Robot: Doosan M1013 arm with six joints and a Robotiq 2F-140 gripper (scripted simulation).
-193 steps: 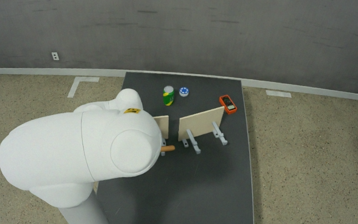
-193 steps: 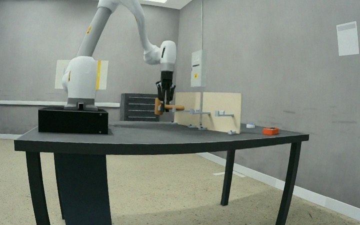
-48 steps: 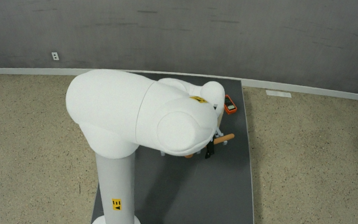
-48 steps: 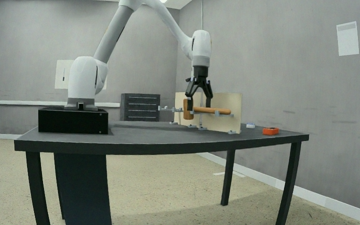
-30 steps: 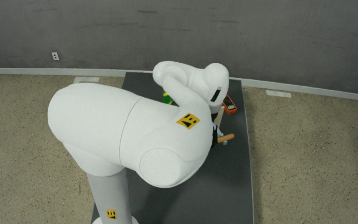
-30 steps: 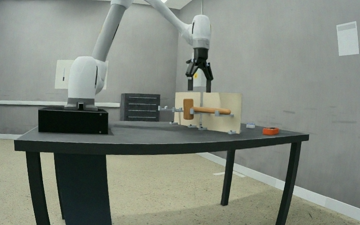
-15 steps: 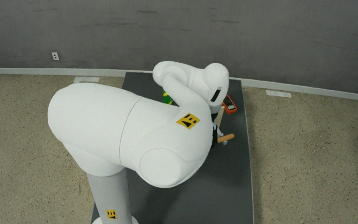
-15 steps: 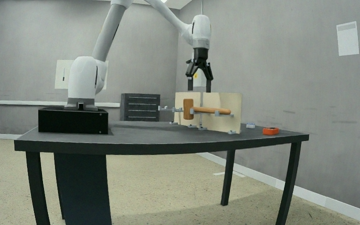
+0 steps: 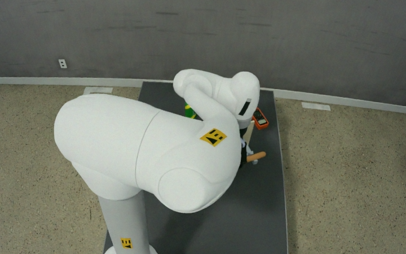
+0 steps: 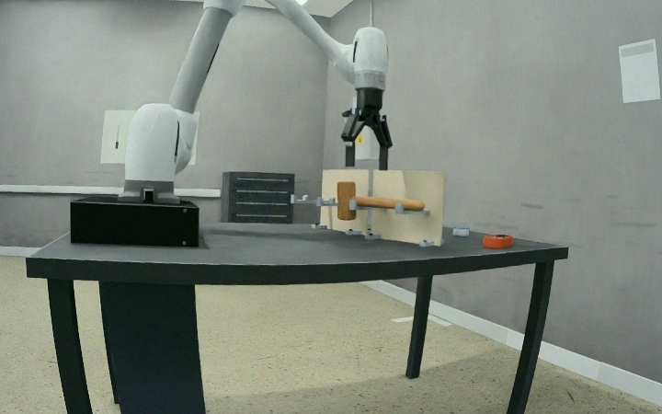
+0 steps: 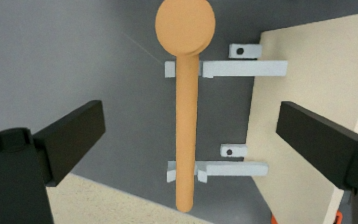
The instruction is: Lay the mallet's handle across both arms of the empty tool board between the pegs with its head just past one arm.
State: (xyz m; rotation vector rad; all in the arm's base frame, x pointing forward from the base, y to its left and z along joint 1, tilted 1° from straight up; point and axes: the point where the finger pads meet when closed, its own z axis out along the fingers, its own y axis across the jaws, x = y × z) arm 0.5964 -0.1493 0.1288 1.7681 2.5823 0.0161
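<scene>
Dark curved table (image 10: 273, 263) w/ mallet (image 10: 375, 202) on tool board (image 10: 415, 192), grey walls, speckled floor; gripper (image 10: 366, 156) wide apart, empty.

- No words or numbers can be read anywhere.
- The robot arm (image 9: 143, 143) has two yellow stickers, one (image 9: 213, 136) up high and one (image 9: 126, 242) down low, with black marks too small to make out.
- The paper sheet (image 10: 639, 70) on the wall looks blank.
</scene>
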